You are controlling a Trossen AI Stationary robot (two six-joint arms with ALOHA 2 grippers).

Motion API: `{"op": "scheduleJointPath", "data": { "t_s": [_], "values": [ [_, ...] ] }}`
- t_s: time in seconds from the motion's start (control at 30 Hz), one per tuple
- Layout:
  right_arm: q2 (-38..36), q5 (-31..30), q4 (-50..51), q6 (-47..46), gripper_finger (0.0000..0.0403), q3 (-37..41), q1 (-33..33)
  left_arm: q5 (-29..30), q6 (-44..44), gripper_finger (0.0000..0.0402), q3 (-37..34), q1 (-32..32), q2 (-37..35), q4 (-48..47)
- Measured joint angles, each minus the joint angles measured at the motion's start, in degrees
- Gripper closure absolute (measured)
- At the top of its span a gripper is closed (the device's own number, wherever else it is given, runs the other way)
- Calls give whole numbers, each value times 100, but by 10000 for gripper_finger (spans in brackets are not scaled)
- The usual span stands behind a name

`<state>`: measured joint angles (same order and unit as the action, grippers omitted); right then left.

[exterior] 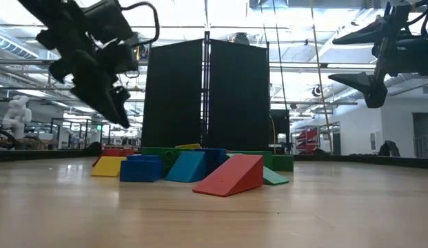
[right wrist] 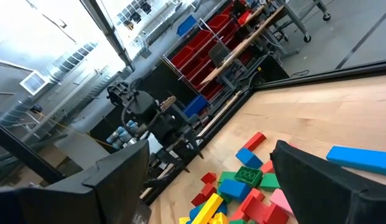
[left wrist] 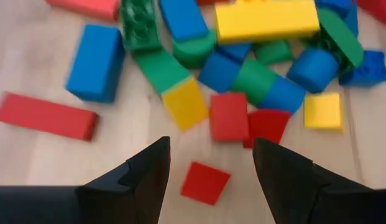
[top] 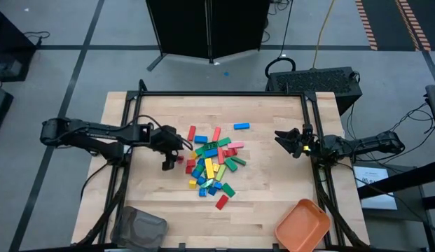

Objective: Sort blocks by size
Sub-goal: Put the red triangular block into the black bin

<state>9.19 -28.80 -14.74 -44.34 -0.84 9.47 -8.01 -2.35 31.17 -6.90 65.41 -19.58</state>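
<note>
The left hand [left wrist: 208, 171] hangs open over a small red block [left wrist: 205, 182] at the pile's [top: 211, 166] edge on the desk [top: 266, 210]. Neighbours crowd close (a grab may nudge them). The right hand [top: 293, 142] waits open, well apart.

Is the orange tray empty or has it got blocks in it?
Empty. The high view shows the orange tray bare inside at the table's corner; the blocks all lie loose mid-table.
</note>
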Motion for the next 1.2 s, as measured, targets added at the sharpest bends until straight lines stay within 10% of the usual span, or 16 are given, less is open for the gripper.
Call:
{"op": "scheduleJointPath", "data": {
  "t_s": [0.97,1.2],
  "values": [
    [9,0,164,-156,73,0,-1,-102,-408,174,-755,25,1292,1516],
    [9,1,194,-190,73,0,0,-96,-216,275,-734,24,1437,1508]
  ]
}}
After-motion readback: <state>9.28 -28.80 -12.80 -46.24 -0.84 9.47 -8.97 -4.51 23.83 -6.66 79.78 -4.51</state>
